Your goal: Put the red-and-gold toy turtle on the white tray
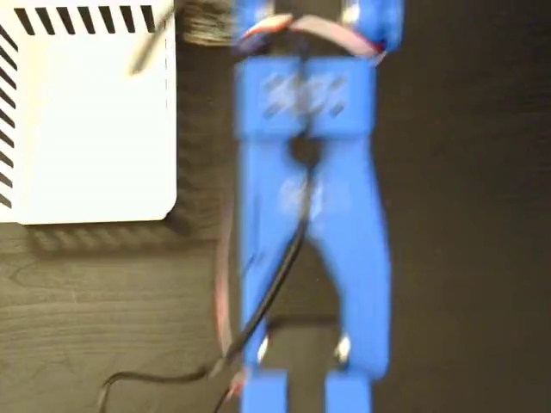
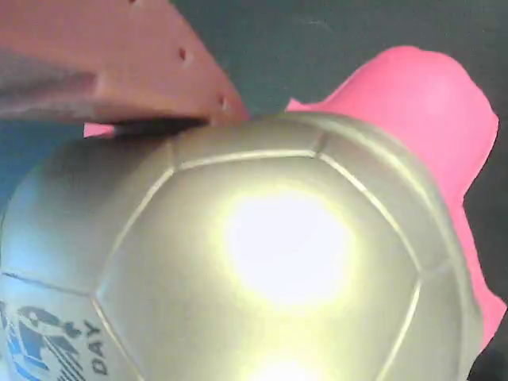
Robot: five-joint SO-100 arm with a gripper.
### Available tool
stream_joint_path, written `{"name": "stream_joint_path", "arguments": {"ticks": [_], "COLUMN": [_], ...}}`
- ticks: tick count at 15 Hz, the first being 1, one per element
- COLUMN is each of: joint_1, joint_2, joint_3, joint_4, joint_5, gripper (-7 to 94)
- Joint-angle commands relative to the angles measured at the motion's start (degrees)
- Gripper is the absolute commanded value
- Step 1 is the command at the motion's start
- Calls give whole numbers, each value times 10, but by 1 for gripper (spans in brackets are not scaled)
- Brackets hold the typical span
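Turtle (image 2: pixel 262 270) gold shell, pink-red body; tray (image 1: pixel 86 129) white, black-striped.

A dark wood-grain table (image 1: pixel 86 301) carries a loose black cable (image 1: pixel 155 377) near its lower edge.

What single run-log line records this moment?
arm: over dark table, blurred | turtle: fills wrist view, finger at shell edge | tray: top left, no turtle | grip: unclear
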Motion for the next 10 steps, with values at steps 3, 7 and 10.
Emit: {"name": "stream_joint_path", "arguments": {"ticks": [3,7,10], "joint_1": [-202,-278,-266], "joint_2": [62,-48,-125], "joint_3": [-39,-97,-134], "joint_4": [115,160,153], "joint_5": [79,129,127], "gripper": [2,0,0]}}
